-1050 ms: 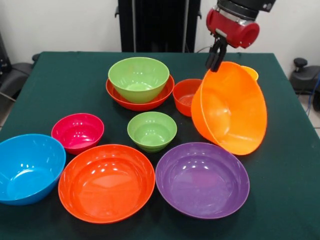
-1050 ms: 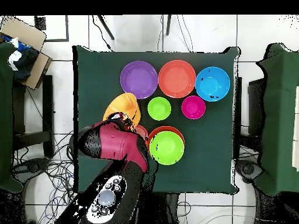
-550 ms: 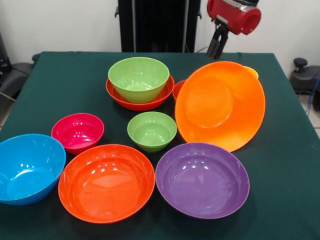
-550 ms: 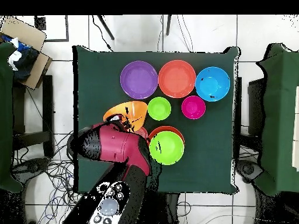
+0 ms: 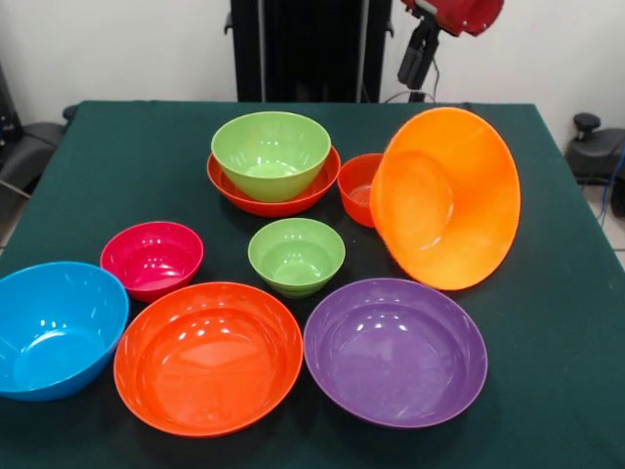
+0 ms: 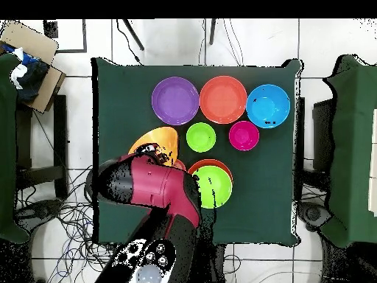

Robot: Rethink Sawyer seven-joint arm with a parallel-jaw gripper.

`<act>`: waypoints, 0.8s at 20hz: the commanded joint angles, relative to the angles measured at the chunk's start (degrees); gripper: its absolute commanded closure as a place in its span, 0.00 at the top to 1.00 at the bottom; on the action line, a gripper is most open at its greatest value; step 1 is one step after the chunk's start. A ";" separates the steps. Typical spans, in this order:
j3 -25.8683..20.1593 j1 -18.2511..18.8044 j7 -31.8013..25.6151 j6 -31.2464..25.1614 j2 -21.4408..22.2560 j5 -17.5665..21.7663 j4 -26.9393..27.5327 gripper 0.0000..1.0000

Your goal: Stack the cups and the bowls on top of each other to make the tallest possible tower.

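End effector [image 5: 418, 61] is rising clear, holding nothing; jaw gap cannot be told. Large orange bowl [image 5: 446, 199], released, is tipping on edge beside the small red-orange bowl [image 5: 362, 187], apart from the tower [image 5: 272, 161]; stacking is failing.

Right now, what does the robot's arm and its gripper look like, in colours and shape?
The arm has a rounded, glossy dark-red shell with black sections; near its base sits a white panel with round grey buttons. In the front view the wrist end is a red cylinder, and the gripper below it is narrow and black. A thin dark cable runs beside it. No markings can be read.
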State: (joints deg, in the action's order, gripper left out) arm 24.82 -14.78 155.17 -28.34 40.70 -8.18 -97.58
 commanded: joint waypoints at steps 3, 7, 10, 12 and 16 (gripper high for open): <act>-8.00 2.28 -6.41 -5.79 0.68 5.44 -2.87 0.00; -8.51 2.45 -5.70 -4.98 0.49 5.92 -3.18 0.00; -8.97 2.64 -5.23 -4.14 0.42 6.18 -3.50 0.00; -9.23 2.76 -4.67 -3.24 -0.28 6.28 -3.29 0.00; -9.19 2.63 -3.55 -2.44 -1.31 6.15 -3.09 0.00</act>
State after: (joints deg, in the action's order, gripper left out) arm 23.06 -13.17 155.17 -28.42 42.23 -6.18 -97.59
